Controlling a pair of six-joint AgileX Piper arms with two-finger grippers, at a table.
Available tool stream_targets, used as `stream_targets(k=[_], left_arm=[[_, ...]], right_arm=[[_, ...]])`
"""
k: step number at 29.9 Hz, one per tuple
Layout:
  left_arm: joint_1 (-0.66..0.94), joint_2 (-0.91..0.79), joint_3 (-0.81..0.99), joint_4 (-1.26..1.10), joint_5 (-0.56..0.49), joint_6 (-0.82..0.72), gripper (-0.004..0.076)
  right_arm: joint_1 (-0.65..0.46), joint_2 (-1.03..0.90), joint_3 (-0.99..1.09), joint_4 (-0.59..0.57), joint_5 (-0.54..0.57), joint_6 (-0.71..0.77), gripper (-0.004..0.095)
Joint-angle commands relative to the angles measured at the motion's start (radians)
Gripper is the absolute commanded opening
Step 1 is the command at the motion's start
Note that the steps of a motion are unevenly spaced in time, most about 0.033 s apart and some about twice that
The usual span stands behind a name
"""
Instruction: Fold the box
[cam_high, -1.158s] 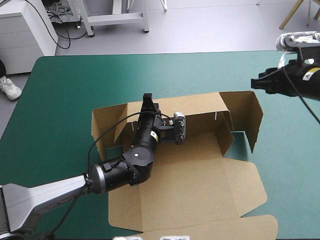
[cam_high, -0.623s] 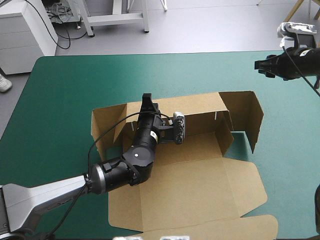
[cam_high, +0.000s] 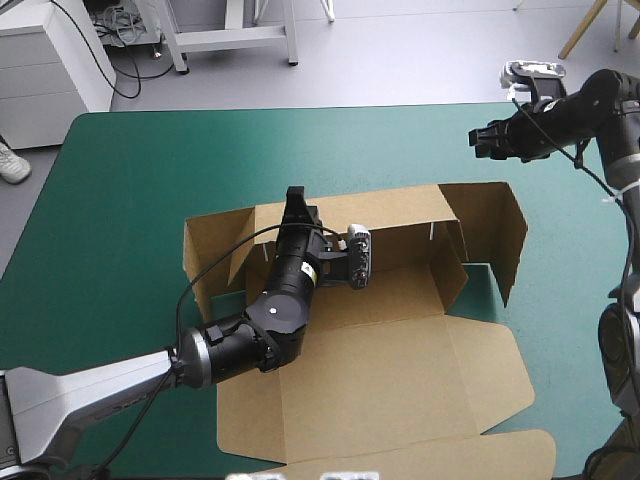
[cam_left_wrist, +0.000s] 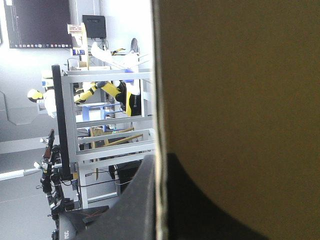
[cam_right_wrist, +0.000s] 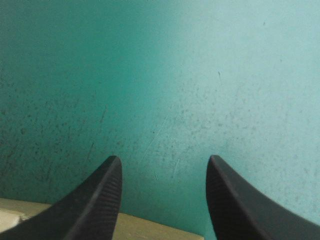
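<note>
Item 1: brown box of cut board (cam_high: 400, 370), lying mid-desk. I log it as partly raised. The rear wall is upright and a side wall stands at each end. The wide lid panel lies flat on the near side, reaching toward the desk's near edge.

Item 2: left hand (cam_high: 295, 203), two black curved fingers, arm reaching in over the box floor. I read it as clamped on the top edge of the rear wall. In its wrist view the board's edge passes between the fingers of the left hand (cam_left_wrist: 160, 162), and the box (cam_left_wrist: 240, 75) fills the field to one side.

Item 3: right hand (cam_high: 480, 138), raised over the far right of the desk, apart from the box. Its wrist view shows the right hand (cam_right_wrist: 165, 167) half open, holding nothing.

Item 4: desk with teal-green cover (cam_high: 120, 200), bare between the right fingers (cam_right_wrist: 150, 75).
</note>
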Motion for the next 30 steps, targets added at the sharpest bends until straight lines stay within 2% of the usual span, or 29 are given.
stream_targets(k=[1, 12, 22, 27, 30], left_arm=[[-0.007, -0.04, -0.03, 0.05, -0.002, -0.013, -0.001], [-0.007, -0.04, -0.03, 0.051, -0.006, -0.013, -0.001], [-0.007, -0.04, -0.03, 0.052, -0.006, -0.013, -0.001], [-0.007, -0.04, -0.03, 0.06, -0.008, -0.005, -0.001], [-0.007, -0.04, -0.03, 0.063, -0.008, -0.006, -0.001]], right_arm=[[-0.001, -0.032, -0.032, -0.014, 0.009, -0.001, 0.0482], [-0.001, -0.047, 0.057, -0.019, 0.023, 0.005, 0.0481], [-0.001, -0.163, 0.205, -0.006, -0.018, -0.03, 0.0452], [-0.001, -0.233, 0.325, 0.04, -0.072, -0.066, 0.0451], [-0.001, -0.298, 0.421, 0.057, -0.144, -0.093, 0.0442]])
